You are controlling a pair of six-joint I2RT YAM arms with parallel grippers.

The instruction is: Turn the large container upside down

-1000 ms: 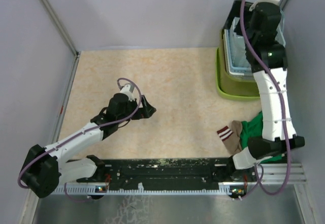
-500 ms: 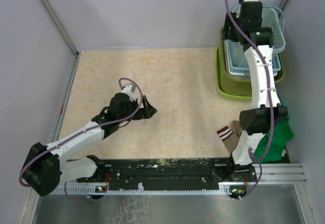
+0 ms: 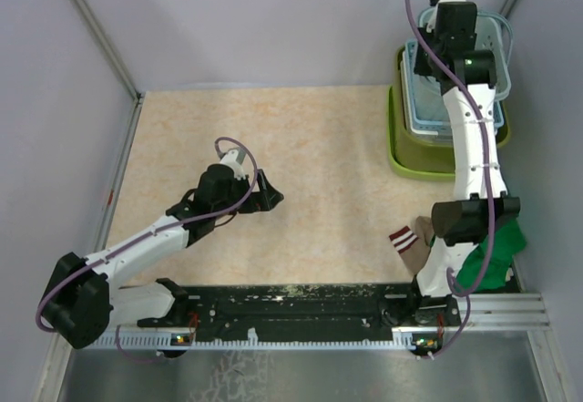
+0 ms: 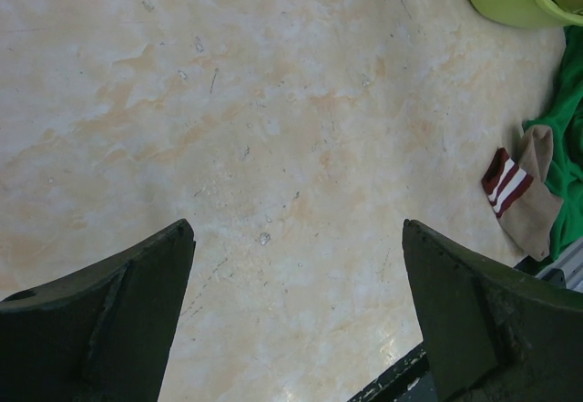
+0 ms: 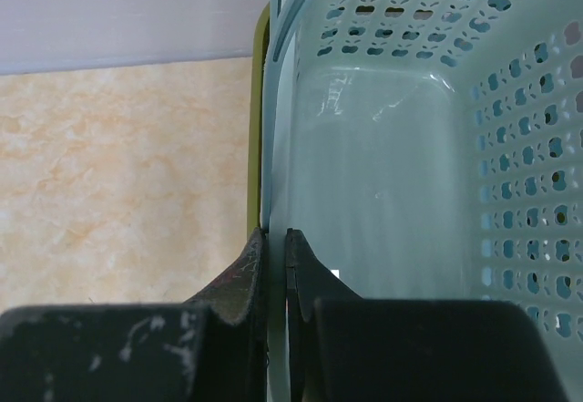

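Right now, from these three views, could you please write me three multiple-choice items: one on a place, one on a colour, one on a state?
1. Where on the table does the large container stand?
A) near left corner
B) centre
C) far right corner

2. What colour are the stripes of the sock?
A) dark red and white
B) blue
C) yellow

3. The right hand is:
A) wide open
B) shut on the wall of a pale basket
C) shut on the sock

Key:
1 C, the top view shows it against the far right walls.
2 A, the left wrist view shows the stripes.
3 B, the right wrist view shows the thin wall pinched.
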